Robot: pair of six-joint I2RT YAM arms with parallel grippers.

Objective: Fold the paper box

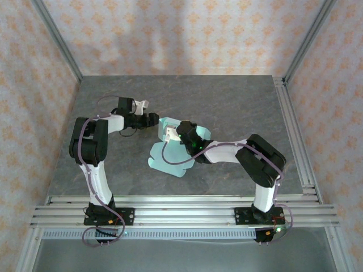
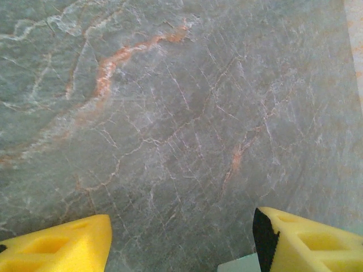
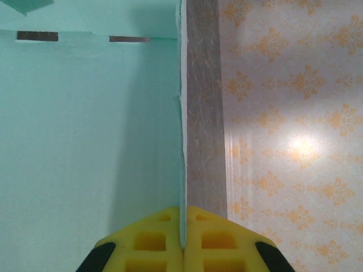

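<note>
The paper box (image 1: 168, 161) is a pale mint sheet lying partly flat at the table's middle, with one flap raised toward the far side. My right gripper (image 1: 177, 135) is over its middle. In the right wrist view, my right gripper (image 3: 182, 241) is shut on a thin upright edge of the paper box (image 3: 85, 141). My left gripper (image 1: 154, 119) hovers just left of the raised flap. Its yellow fingers (image 2: 309, 243) stand wide apart and hold nothing, and my left gripper (image 2: 181, 252) looks down on bare table. A corner of the paper box (image 2: 241, 264) shows beside the right finger.
The grey marbled table (image 1: 238, 107) is fenced by patterned walls (image 1: 187, 34). Aluminium rails run along the right side (image 1: 296, 136) and the near edge (image 1: 181, 207). Open tabletop lies behind and to the right of the sheet.
</note>
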